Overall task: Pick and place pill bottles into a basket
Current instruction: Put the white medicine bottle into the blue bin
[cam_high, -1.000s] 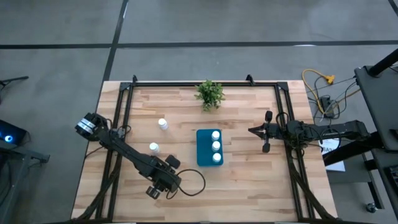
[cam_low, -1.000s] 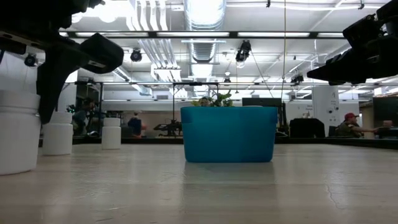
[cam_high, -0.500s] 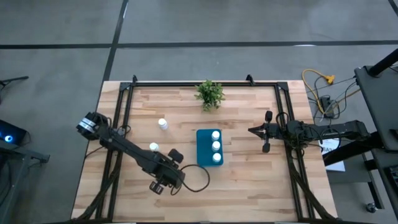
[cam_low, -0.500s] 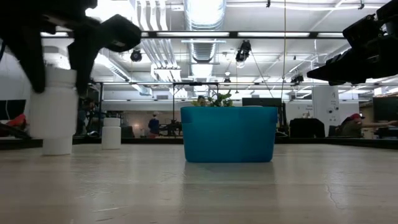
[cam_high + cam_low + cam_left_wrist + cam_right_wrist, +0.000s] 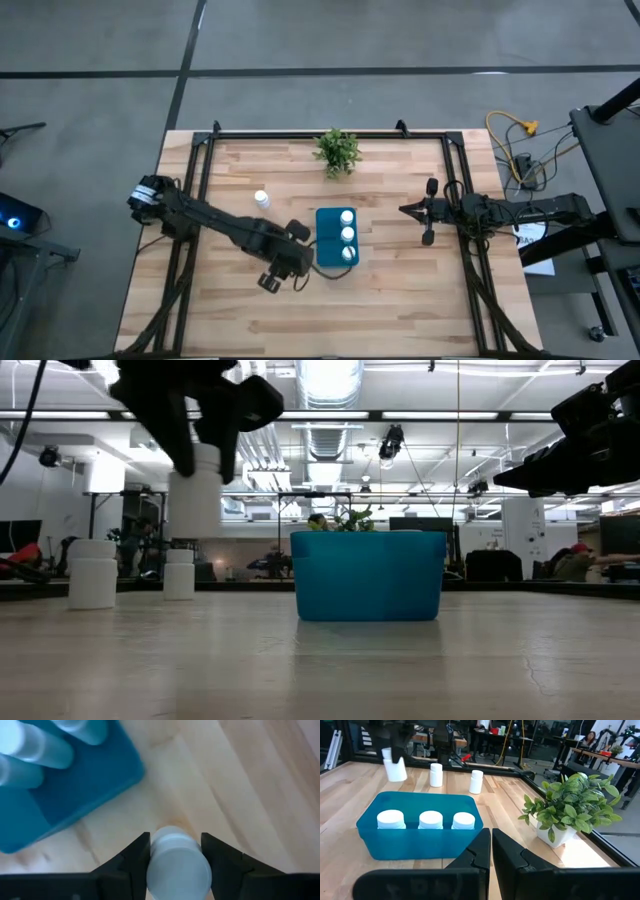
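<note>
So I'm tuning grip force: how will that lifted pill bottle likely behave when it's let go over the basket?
The pill bottle looks like rigid plastic, so the left claw probably won't dent it. Small, so likely light. Tall and narrow with a round body: released tilted over the basket, it may tip or roll.

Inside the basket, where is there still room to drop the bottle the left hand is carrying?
The three bottles stand in a row along the basket's side nearer the right hand. The strip along the opposite wall is bare, nearest the left hand and its held bottle. Outside, open wood lies between basket and plant.
</note>
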Controlling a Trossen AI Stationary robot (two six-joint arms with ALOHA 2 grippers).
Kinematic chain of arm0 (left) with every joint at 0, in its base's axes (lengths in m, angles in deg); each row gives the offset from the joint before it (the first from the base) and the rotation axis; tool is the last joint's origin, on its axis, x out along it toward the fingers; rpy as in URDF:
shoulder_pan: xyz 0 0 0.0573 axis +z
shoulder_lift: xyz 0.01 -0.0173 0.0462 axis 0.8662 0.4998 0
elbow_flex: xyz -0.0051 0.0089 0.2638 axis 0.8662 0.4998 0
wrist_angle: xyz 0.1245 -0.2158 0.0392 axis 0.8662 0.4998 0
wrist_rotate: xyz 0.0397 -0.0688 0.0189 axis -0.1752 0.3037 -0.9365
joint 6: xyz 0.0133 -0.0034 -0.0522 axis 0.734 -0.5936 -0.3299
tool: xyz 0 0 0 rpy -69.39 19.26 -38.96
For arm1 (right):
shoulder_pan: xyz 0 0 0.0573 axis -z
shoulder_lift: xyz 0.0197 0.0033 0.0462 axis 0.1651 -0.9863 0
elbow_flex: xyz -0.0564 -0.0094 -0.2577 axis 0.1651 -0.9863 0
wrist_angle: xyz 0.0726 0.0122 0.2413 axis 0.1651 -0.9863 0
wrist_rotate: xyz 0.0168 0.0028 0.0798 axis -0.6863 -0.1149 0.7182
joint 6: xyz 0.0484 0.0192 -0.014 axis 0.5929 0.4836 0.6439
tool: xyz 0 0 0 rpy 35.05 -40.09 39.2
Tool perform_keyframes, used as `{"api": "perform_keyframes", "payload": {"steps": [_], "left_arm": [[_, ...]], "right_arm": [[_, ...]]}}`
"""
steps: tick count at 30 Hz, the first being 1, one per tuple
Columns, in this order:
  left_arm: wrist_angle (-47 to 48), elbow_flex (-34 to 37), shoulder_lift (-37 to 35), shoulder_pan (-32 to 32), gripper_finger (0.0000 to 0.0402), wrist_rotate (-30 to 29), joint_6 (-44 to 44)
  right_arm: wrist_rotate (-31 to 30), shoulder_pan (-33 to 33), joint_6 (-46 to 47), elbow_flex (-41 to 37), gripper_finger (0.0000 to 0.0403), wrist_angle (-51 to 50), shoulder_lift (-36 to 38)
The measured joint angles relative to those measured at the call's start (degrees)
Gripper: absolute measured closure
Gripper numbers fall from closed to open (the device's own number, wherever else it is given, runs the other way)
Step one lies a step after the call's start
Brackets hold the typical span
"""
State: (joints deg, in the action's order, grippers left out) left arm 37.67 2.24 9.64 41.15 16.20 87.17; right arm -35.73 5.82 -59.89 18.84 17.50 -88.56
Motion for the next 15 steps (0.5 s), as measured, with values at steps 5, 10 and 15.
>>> {"api": "perform_keyframes", "payload": {"steps": [5, 10, 15], "left_arm": [[0.0, -2.7, 0.0, 3.3, 0.0261, 0.2, 2.5], [-0.2, -5.7, 0.0, 6.9, 0.0261, 1.4, 3.8], [-0.2, -7.7, 0.0, 11.4, 0.0261, 6.6, 3.9]], "right_arm": [[0.0, 0.0, 0.0, 0.0, 0.0394, 0.0, 0.0], [0.0, 0.0, 0.0, 0.0, 0.0394, 0.0, 0.0], [0.0, 0.0, 0.0, 0.0, 0.0394, 0.0, 0.0]]}}
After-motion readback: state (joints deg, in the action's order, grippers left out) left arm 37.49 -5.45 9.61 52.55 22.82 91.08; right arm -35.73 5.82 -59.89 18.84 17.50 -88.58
